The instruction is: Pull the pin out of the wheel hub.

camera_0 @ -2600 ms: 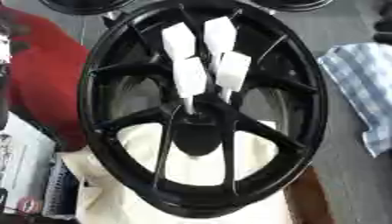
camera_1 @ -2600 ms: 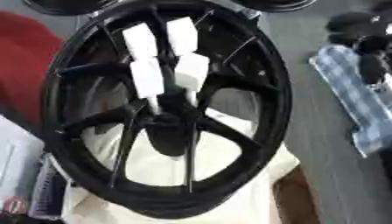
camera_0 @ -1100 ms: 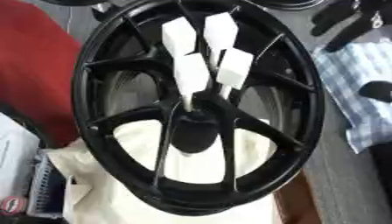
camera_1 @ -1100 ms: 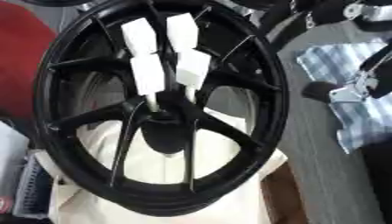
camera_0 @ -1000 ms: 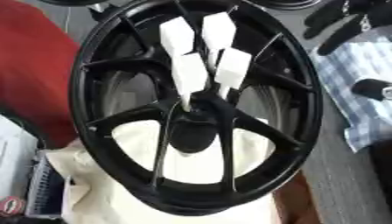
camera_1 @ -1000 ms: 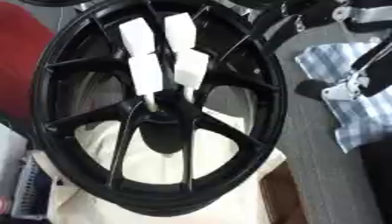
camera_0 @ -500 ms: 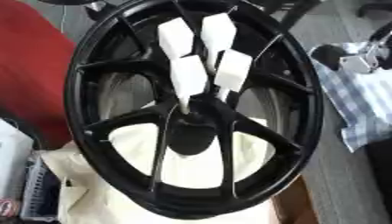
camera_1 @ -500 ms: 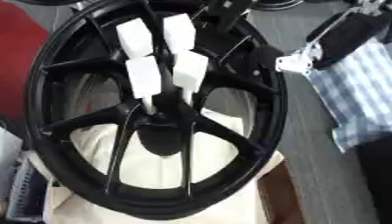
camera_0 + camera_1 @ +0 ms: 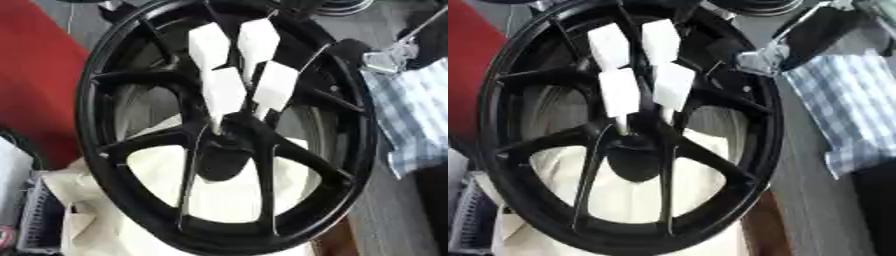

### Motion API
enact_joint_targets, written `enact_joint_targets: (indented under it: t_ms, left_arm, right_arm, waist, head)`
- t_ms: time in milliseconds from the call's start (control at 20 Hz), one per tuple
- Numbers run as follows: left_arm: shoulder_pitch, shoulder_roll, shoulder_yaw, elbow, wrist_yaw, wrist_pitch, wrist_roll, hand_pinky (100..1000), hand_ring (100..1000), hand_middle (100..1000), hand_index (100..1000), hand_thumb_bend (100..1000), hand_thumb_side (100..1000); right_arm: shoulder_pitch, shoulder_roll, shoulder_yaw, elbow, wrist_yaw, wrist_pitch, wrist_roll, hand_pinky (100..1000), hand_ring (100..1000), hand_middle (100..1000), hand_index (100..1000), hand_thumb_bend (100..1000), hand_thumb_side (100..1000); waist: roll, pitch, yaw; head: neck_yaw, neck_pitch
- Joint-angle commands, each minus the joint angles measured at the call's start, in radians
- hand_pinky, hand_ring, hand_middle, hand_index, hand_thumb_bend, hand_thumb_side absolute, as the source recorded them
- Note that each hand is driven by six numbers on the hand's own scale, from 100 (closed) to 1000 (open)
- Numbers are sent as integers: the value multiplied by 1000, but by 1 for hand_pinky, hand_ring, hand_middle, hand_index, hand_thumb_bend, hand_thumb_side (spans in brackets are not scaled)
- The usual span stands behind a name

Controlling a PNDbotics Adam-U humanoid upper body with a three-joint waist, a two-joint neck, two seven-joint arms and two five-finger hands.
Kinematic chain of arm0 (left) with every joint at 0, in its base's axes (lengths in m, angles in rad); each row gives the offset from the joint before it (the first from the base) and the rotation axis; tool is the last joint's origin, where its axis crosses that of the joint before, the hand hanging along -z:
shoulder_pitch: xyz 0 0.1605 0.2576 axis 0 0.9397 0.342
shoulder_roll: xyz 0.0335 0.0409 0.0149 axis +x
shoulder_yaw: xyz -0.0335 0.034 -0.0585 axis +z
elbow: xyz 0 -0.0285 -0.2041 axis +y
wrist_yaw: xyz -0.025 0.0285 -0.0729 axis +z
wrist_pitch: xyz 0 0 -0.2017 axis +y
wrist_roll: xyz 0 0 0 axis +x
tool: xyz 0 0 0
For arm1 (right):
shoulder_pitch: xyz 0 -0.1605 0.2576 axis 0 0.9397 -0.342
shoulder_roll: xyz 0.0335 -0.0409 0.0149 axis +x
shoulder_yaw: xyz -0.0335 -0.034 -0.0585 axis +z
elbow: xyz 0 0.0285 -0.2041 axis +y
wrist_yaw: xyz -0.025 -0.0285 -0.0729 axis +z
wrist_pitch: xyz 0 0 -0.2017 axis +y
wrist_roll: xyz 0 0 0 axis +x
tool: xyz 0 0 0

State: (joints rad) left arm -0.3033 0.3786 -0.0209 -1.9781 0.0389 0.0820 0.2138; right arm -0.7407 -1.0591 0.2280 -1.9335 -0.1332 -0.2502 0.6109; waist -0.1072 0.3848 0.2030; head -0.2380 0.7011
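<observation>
Resting surface: grey floor around, cream cloth [image 9: 227, 195] under the wheel hub [image 9: 223, 150].
Hub: glossy black spokes; four white blocky pins [image 9: 619, 92] above its centre.
Right hand [image 9: 785, 47]: at hub's upper-right rim, fingers unclear.
Beside hub: checked cloth [image 9: 855, 110].

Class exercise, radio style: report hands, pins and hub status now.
Right hand at the wheel's upper right rim, fingers unclear. Left hand not seen. Four white pins standing in the hub. Nothing blocking.
</observation>
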Motion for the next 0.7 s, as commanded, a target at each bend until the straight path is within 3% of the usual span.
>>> enact_joint_targets:
  t_ms: [50, 300, 700]
  left_arm:
    - [-15, 27, 5, -22, 1, -5, 0, 785, 800, 594, 753, 100, 650]
    - [-22, 28, 7, -22, 0, -7, 2, 785, 801, 594, 753, 100, 651]
    - [-28, 27, 8, -22, -2, -7, 5, 786, 801, 594, 753, 100, 654]
  right_arm:
    - [-28, -6, -14, 17, -4, 20, -1, 907, 960, 895, 846, 108, 378]
    - [-50, 20, -11, 72, 34, 35, -2, 912, 975, 913, 865, 126, 402]
    - [-57, 42, -4, 118, 96, 36, -7, 921, 1000, 950, 913, 202, 409]
  waist:
    - [1, -13, 8]
    - [-6, 2, 32]
    - [-17, 17, 51]
  head:
    - [-29, -23]
    - [-50, -35]
    - [-45, -40]
